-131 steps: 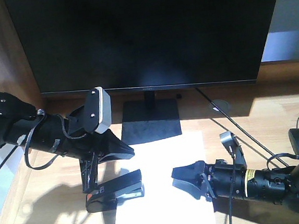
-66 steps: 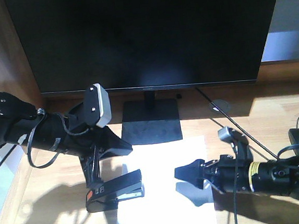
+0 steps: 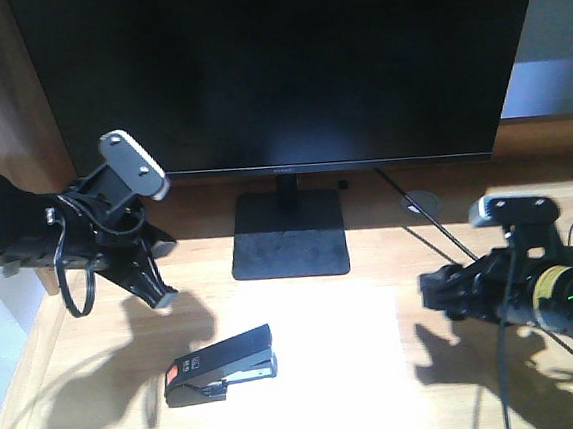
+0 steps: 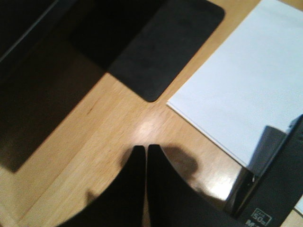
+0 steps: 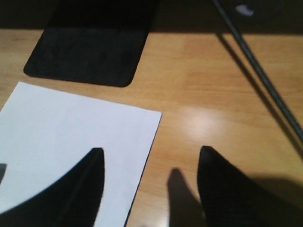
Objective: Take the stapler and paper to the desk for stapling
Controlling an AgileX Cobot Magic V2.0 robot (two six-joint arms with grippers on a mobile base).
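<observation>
stapler: black hand-sized desktop stapler (image 3: 222,365) with orange-red patch on top, lying on the left edge of the sheet, nothing gripping it; one end shows at lower right in the left wrist view (image 4: 274,189)
paper: plain white rectangular sheet (image 3: 330,361) flat on the surface, in front of the monitor foot, brightly sunlit
surface: light pale-grained wooden surface (image 3: 91,392), carrying stapler, paper, monitor
left end effector: black left end effector (image 3: 158,291), raised above the surface, up and left of the stapler, apart from it; fingers (image 4: 135,189) pressed together, clenched on nothing
right end effector: black right end effector (image 3: 432,292), just right of the paper's right edge; fingers (image 5: 85,189) spread apart, released, empty, one over the paper and one over bare wood
monitor: large black flat monitor (image 3: 273,65) behind the paper, on a black rectangular foot (image 3: 288,236)
cable: thin black cable (image 3: 438,223) running across the wood, right of the foot
</observation>
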